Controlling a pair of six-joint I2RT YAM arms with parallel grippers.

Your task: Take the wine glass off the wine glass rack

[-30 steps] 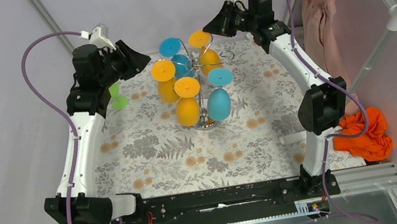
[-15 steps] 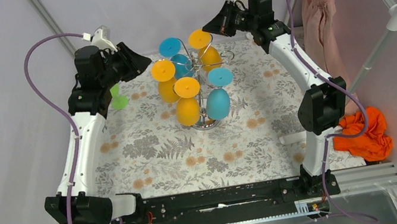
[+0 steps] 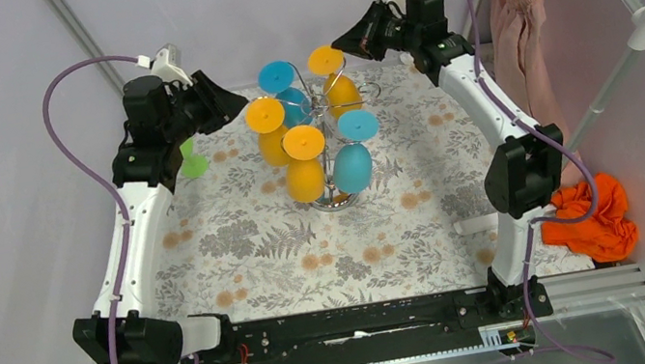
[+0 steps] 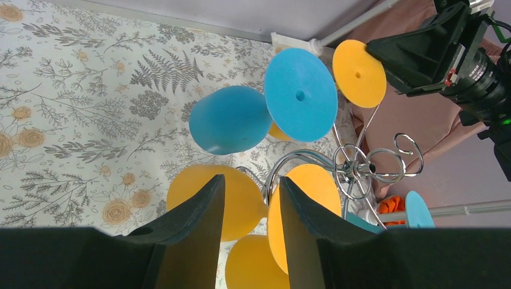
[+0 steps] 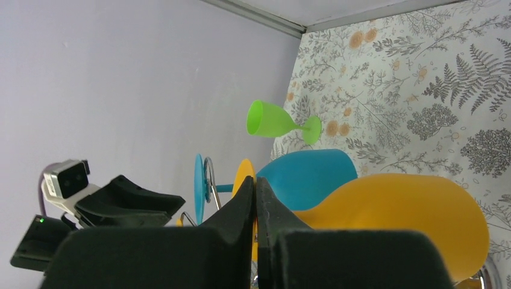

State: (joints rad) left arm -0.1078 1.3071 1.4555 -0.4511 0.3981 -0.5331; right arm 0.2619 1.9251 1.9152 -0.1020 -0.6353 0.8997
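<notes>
The wine glass rack (image 3: 334, 202) stands mid-table with several orange and blue glasses hanging upside down from its scroll arms (image 4: 367, 168). My left gripper (image 3: 239, 100) is open at the rack's left. In the left wrist view (image 4: 250, 179) its jaws frame the stem of an orange glass (image 4: 205, 198), apart from it. My right gripper (image 3: 336, 46) is shut at the rack's back right, on the edge of the foot of another orange glass (image 3: 325, 60). In the right wrist view (image 5: 255, 180) the fingertips pinch the edge of that foot.
A green glass (image 3: 191, 161) sits on the floral cloth behind the left arm, and also shows in the right wrist view (image 5: 274, 120). A pink cloth (image 3: 520, 33), a white pole (image 3: 615, 77) and an orange rag (image 3: 598, 217) lie beyond the right edge.
Both grippers have shifted only slightly: the left a little toward the rack, the right turning a little at the orange foot. The glasses still hang as before.
</notes>
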